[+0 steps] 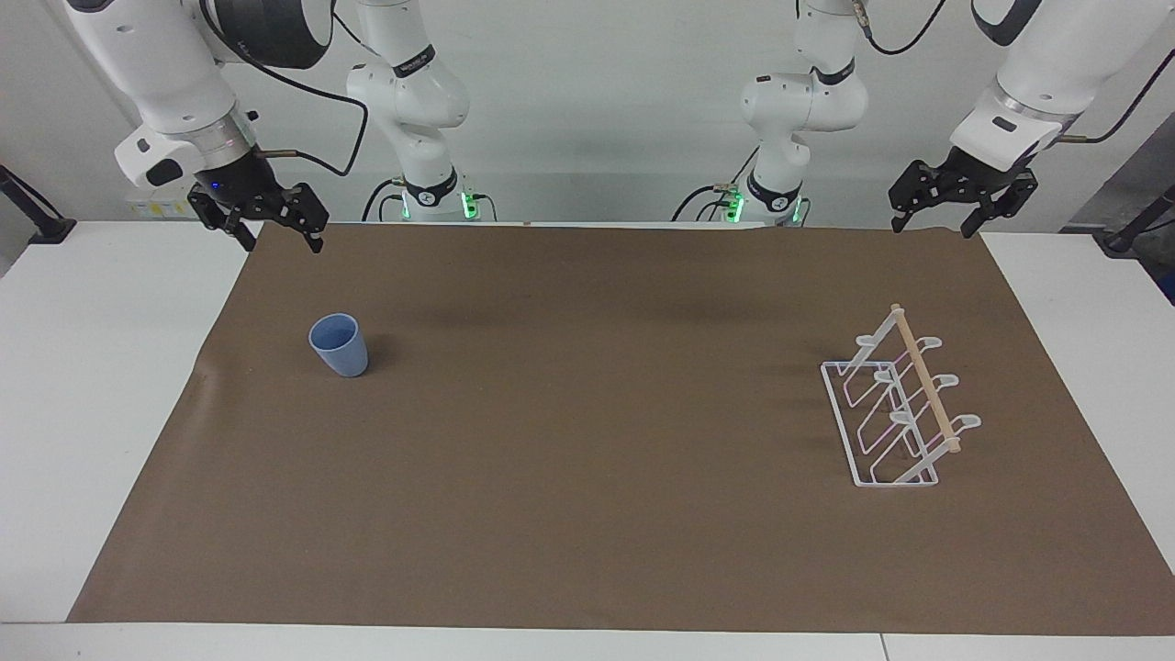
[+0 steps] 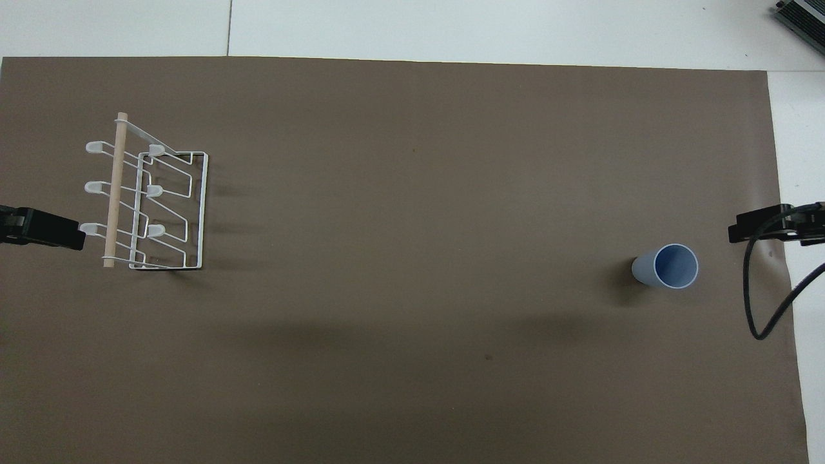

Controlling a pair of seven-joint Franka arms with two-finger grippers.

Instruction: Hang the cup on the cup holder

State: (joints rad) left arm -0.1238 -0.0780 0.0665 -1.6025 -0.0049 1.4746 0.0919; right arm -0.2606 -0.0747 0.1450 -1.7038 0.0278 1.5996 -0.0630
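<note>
A small light-blue cup (image 1: 339,344) (image 2: 667,266) stands upright, mouth up, on the brown mat toward the right arm's end of the table. The white wire cup holder (image 1: 898,410) (image 2: 149,199) with its wooden dowel stands toward the left arm's end, its prongs bare. My right gripper (image 1: 275,223) (image 2: 738,233) hangs open in the air over the mat's edge at its own end, apart from the cup. Above the mat's edge at the other end, my left gripper (image 1: 941,220) (image 2: 77,238) is open too and holds nothing. Both arms wait.
A brown mat (image 1: 587,441) (image 2: 412,258) covers most of the white table. A black cable (image 2: 751,303) loops down from the right arm over the mat's edge beside the cup.
</note>
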